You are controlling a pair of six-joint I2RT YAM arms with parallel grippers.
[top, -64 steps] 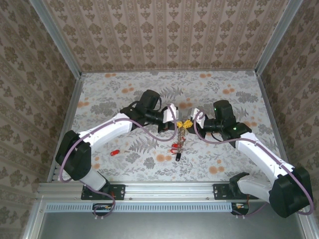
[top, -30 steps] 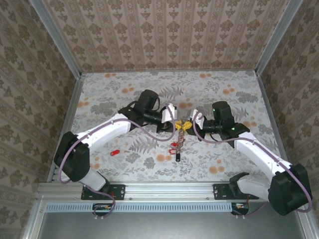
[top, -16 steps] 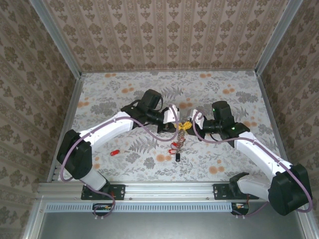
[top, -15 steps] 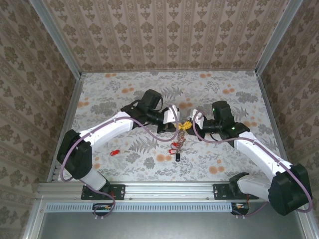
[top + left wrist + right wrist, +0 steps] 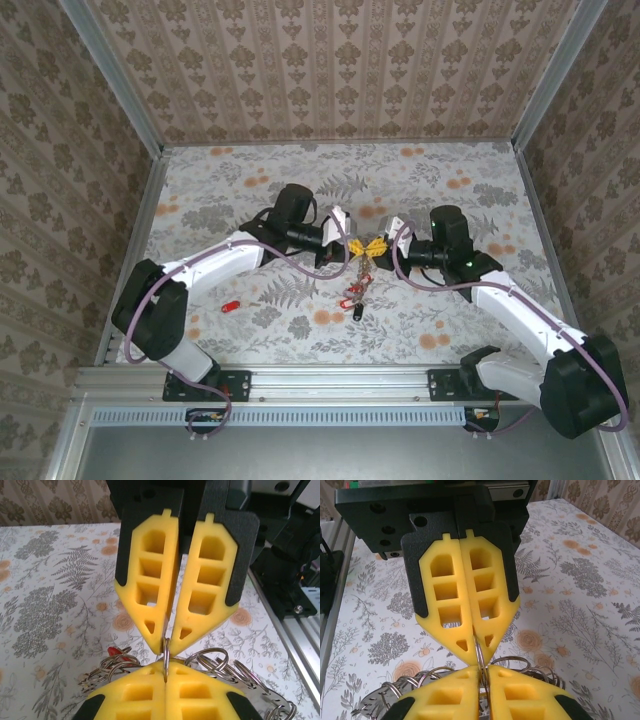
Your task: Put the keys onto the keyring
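Only left gripper [image 5: 352,247] was clamped on one thin ring [image 5: 165,652], with right gripper slightly open around it; we judged slow, even twisting best, with keys [image 5: 351,295] hanging at 6 o'clock.

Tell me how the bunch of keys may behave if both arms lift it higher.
Probably floppy: the bunch of keys hangs as a loose string of rings from the left gripper. It would likely swing. The thin ring, pinched only at the fingertips, might twist or slip.

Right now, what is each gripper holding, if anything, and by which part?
Only the left gripper holds one thin metal ring by its rim. The left gripper pinches it at its fingertips and the right gripper is slightly open around it, facing each other.
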